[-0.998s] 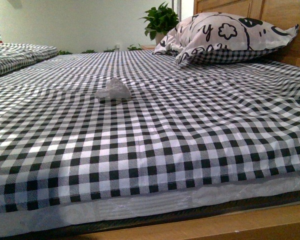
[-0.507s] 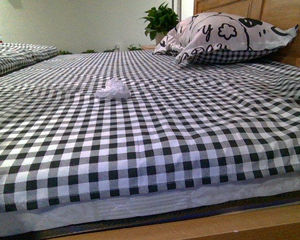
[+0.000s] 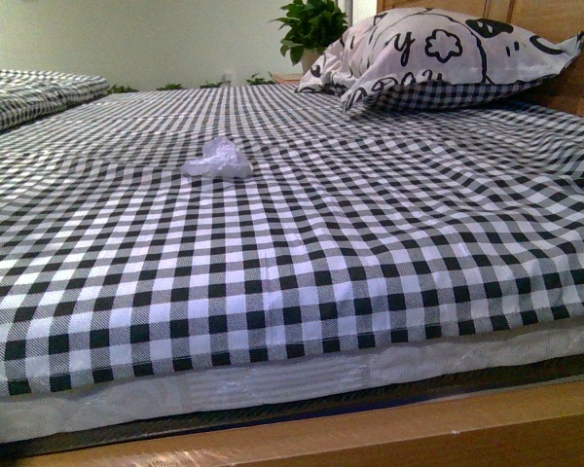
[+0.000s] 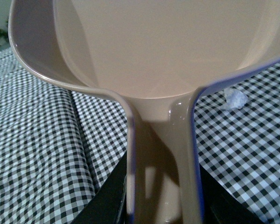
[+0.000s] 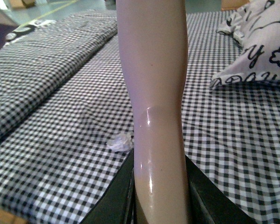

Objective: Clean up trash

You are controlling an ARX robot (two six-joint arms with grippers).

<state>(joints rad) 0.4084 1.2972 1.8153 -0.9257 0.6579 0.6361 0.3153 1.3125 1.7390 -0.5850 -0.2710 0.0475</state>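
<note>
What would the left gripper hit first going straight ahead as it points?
The dustpan held by the left gripper leads and would likely meet the checked bedspread first; the trash wad lies off to one side, though depth is unclear.

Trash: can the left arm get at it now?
Probably yes. The trash lies alone on the bedcover with nothing around it, ahead of the dustpan that the left gripper holds.

The only lettering I can read is a black hand-drawn "y" printed on the white pillow (image 3: 438, 53) at the head of the bed (image 3: 273, 243). My right wrist camera shows the same "y" on it. Further black strokes run lower along the pillow, too cut off to make out
</note>
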